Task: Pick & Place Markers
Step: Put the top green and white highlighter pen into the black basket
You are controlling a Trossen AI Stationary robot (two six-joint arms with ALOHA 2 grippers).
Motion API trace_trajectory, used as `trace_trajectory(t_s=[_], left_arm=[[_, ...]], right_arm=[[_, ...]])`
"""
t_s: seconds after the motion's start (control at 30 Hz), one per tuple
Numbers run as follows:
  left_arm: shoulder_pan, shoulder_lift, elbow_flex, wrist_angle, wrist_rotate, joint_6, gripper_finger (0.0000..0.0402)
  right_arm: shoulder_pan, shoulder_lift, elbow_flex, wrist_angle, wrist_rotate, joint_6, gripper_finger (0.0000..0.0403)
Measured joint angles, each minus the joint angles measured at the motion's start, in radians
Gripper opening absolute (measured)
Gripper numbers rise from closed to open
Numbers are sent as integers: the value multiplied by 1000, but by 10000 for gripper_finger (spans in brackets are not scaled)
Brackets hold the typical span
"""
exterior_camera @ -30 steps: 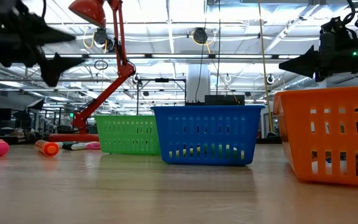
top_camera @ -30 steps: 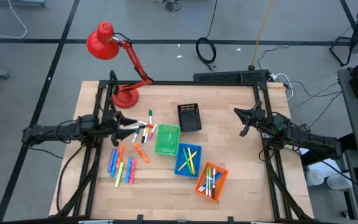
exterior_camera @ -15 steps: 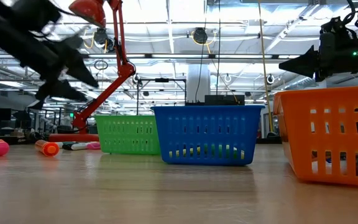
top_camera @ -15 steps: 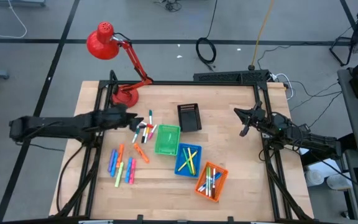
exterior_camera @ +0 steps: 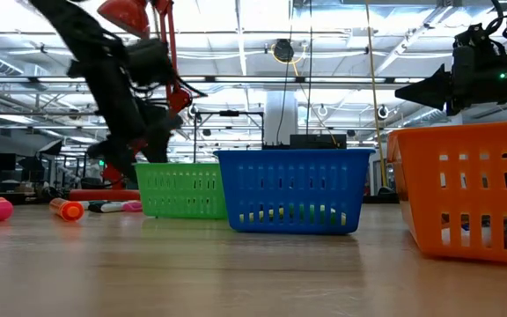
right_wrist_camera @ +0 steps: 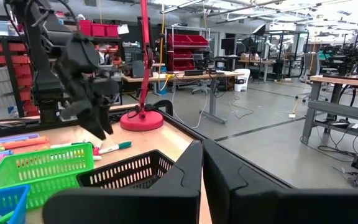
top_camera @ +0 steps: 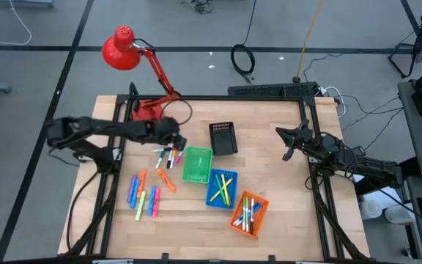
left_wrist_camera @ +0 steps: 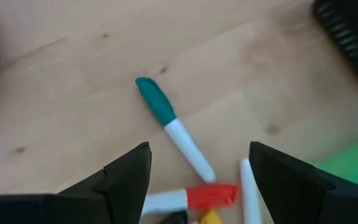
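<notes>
Loose markers (top_camera: 168, 156) lie flat on the wooden table left of the green basket (top_camera: 197, 165). A second group of markers (top_camera: 143, 196) lies nearer the front. My left gripper (top_camera: 173, 136) hangs open just above the far end of the first cluster, slanting down. In the left wrist view a white marker with a teal cap (left_wrist_camera: 166, 121) lies below and between the open fingers of my left gripper (left_wrist_camera: 197, 149), apart from them, with a red-capped marker (left_wrist_camera: 207, 196) beside it. My right gripper (top_camera: 287, 144) waits shut and level at the table's right.
A black basket (top_camera: 223, 138) stands right of my left gripper. The blue basket (top_camera: 220, 188) and the orange basket (top_camera: 248, 213) hold markers. A red desk lamp has its base (top_camera: 149, 110) at the far left, close behind the left arm.
My left gripper has swung toward the table's right and far side, from beside the marker cluster to above its far end. It has tipped from level to slanting down, and has stayed open. The markers have not moved.
</notes>
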Motion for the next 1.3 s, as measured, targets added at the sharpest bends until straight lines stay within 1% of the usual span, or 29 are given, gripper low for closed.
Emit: trace_trajectory(t_s=[0.13, 0.3, 0.43, 0.57, 0.63, 0.73, 0.93, 1.07, 1.17, 1.3], left_arm=[[12, 107, 56, -35, -3, 11, 273], [32, 199, 70, -42, -21, -41, 273], [41, 237, 74, -57, -22, -66, 273], [41, 238, 73, -72, -26, -65, 272], [41, 239, 72, -74, -27, -64, 265], [41, 240, 71, -80, -29, -64, 230], [44, 240, 70, -81, -33, -19, 121], [44, 242, 68, -76, -46, 13, 65], [43, 237, 67, -71, -53, 28, 38], [40, 204, 65, -45, -63, 87, 36]], right_arm=[[0, 0, 0, 0, 0, 0, 0], [0, 0, 0, 0, 0, 0, 0], [0, 0, 0, 0, 0, 0, 0], [0, 0, 0, 0, 0, 0, 0], [0, 0, 0, 0, 0, 0, 0], [0, 0, 0, 0, 0, 0, 0], [0, 0, 0, 0, 0, 0, 0], [0, 0, 0, 0, 0, 0, 0], [0, 0, 0, 0, 0, 0, 0], [0, 0, 0, 0, 0, 0, 0]])
